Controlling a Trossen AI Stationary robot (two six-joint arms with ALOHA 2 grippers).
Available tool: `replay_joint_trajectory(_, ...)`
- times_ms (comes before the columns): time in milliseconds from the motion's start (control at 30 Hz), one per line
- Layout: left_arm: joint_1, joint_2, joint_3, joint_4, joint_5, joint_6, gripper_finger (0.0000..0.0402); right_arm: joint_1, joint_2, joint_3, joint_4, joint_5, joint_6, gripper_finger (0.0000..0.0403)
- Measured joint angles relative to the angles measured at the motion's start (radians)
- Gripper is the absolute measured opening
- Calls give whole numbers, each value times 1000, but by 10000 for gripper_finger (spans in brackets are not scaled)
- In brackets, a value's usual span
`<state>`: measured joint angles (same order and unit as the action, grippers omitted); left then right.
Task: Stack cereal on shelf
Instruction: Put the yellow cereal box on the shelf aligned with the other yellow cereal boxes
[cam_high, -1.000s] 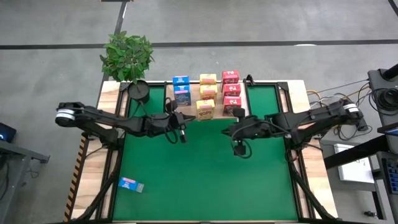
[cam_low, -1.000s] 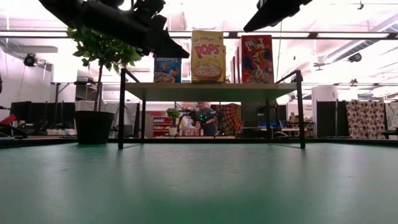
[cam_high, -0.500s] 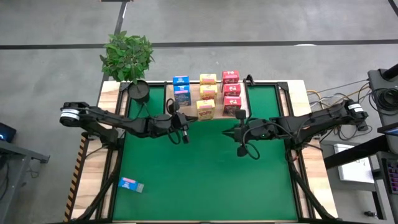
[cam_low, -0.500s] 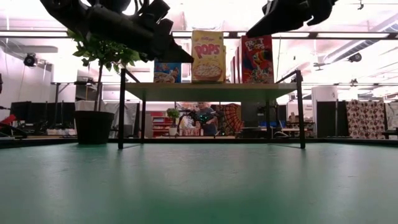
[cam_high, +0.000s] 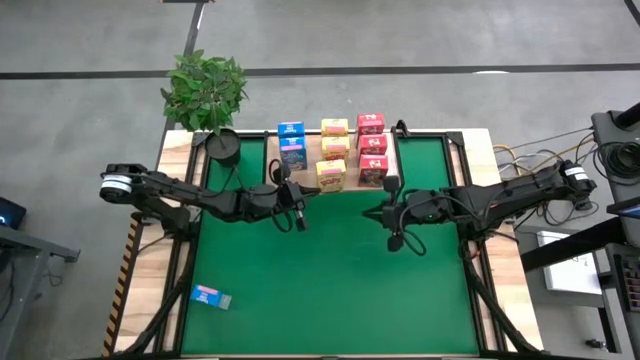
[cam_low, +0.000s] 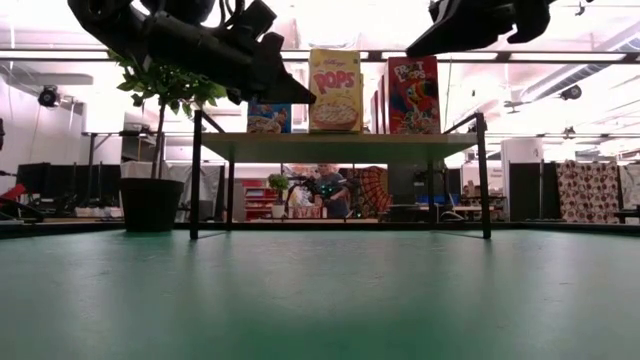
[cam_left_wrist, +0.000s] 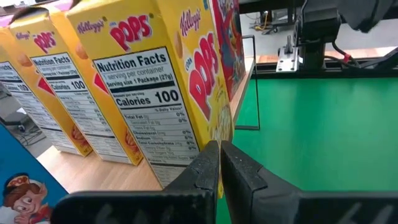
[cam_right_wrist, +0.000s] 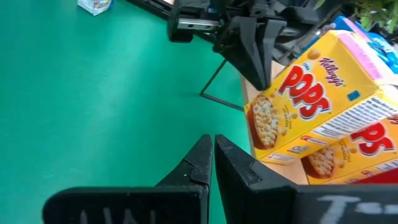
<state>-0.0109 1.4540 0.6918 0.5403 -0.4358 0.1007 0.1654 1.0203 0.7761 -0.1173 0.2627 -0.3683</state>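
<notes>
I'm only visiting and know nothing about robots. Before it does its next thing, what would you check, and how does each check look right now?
1. Boxes on the shelf: two blue, three yellow, three red in rows, upright. Ok.
2. All cereal shelved: one blue box lies flat on the green mat near the left front corner. Not ok.
3. Left gripper free to pick: fingers shut, holding nothing, just in front of the front yellow box. Not ok; it must open first.
4. Right gripper free: fingers shut, empty, over the mat in front of the shelf. Ok as a waiting arm.
5. Room in the blue row for another box: cannot tell.
</notes>
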Motion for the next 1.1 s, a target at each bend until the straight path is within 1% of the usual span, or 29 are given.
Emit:
replay_joint_trajectory(800,19,-1,0,43,-1,-7,0,0,1,0,0,-4,2,9)
replay_joint_trajectory(1100,-32,-68,0,0,-1,-5,0,0,1,0,-19,-3,10,9)
